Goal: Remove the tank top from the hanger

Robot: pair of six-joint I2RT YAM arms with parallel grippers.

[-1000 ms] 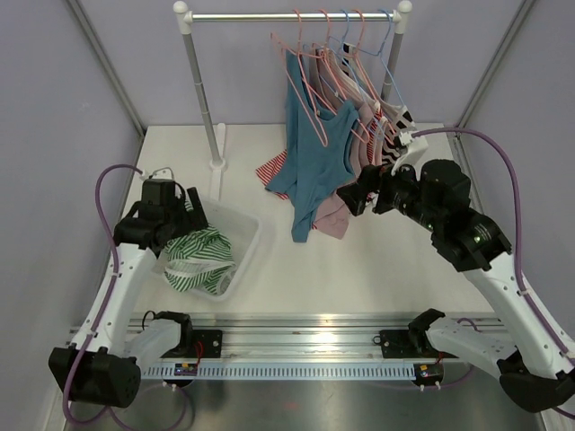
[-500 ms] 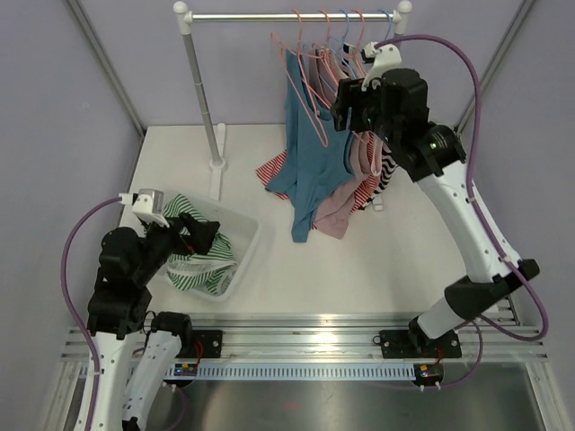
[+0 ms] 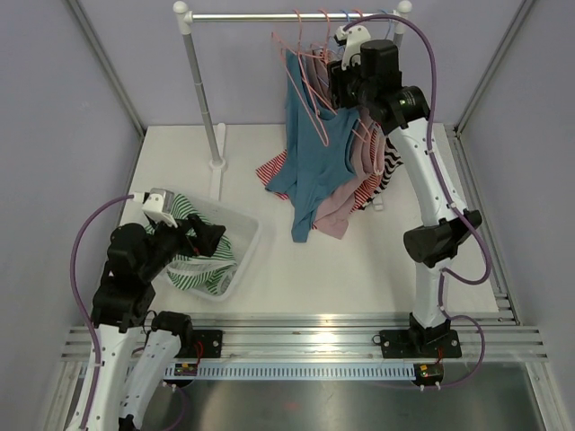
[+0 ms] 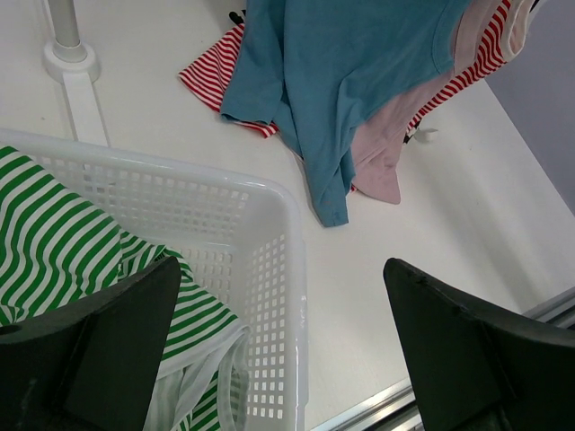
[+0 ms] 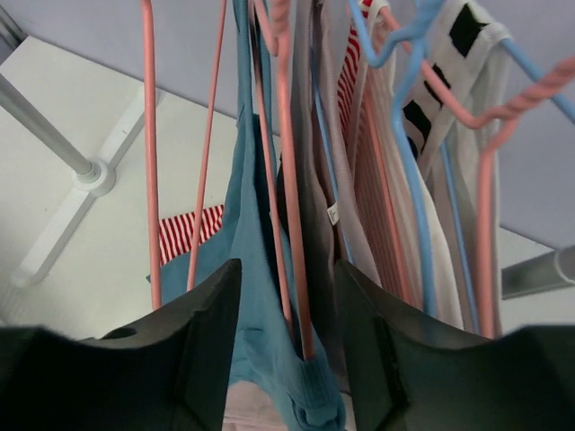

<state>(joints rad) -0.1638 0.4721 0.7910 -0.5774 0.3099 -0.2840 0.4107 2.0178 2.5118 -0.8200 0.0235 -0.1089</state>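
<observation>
The blue knit tank top [image 3: 314,153] hangs by its thin straps from a pink wire hanger [image 3: 305,85] on the metal rail [image 3: 260,16]. Its soft body drapes down until the hem pools on the white table [image 3: 377,260].

The overhead view alone shows the whole rack. It also shows the left gripper [image 3: 202,238] poised over the white perforated plastic basket [image 3: 247,235]. The left wrist view adds the basket's grid of small holes. It shows the crumpled green-and-white striped garment [image 4: 54,233] inside and a red-and-white striped cloth [image 4: 211,76] beneath the blue fabric.

The right wrist view shows the crowded hooks up close, with a pale blue wire hanger [image 5: 418,180] and a black-and-white striped garment [image 5: 449,90] beside the pink one.

The right gripper [image 5: 283,350] is raised among the hangers. Its jaws are spread, with a pink wire and the ribbed blue strap in the gap; whether they touch it is unclear. The left gripper's jaws are wide apart and hold nothing.
</observation>
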